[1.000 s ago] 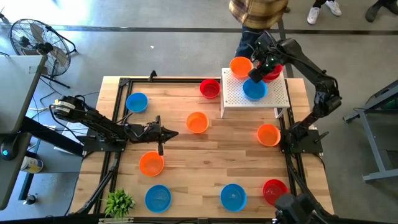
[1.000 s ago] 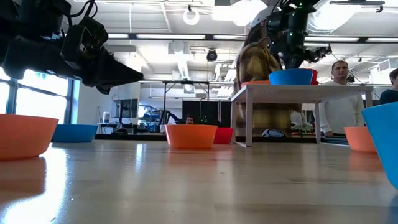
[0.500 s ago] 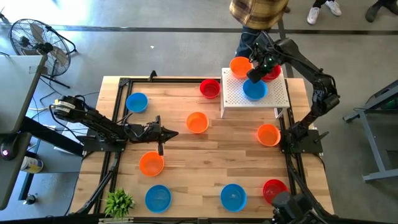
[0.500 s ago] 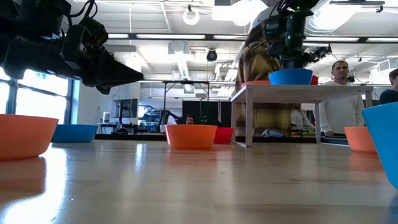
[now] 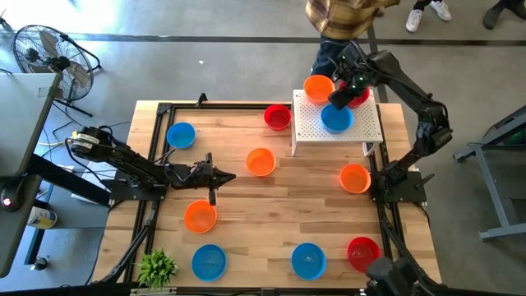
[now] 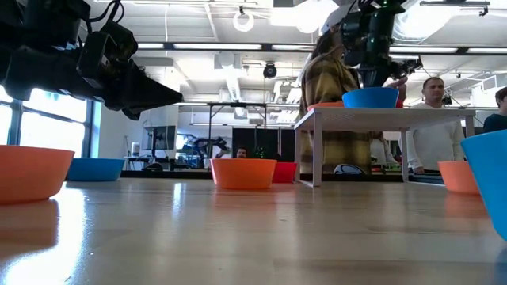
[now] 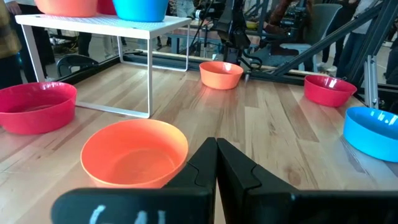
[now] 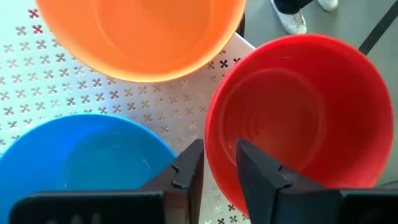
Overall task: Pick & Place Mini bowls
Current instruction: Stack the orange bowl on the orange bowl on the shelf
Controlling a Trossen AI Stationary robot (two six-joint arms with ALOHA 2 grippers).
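The red mini bowl (image 8: 298, 118) sits on the white perforated stand (image 5: 312, 127) beside an orange bowl (image 8: 143, 34) and a blue bowl (image 8: 74, 155). The right gripper (image 8: 217, 165), shut on its rim a second ago, now has its fingers parted astride that rim, gripping nothing. The left gripper (image 7: 216, 165) stays closed and empty over the table (image 5: 271, 205), near another orange bowl (image 7: 134, 152). No readable writing shows.

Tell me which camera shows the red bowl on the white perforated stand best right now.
The right wrist view: the red bowl fills its right part, the right gripper open astride its rim. The high view shows only a red sliver behind the arm. The low view shows just a rim edge. The left wrist view barely catches it.
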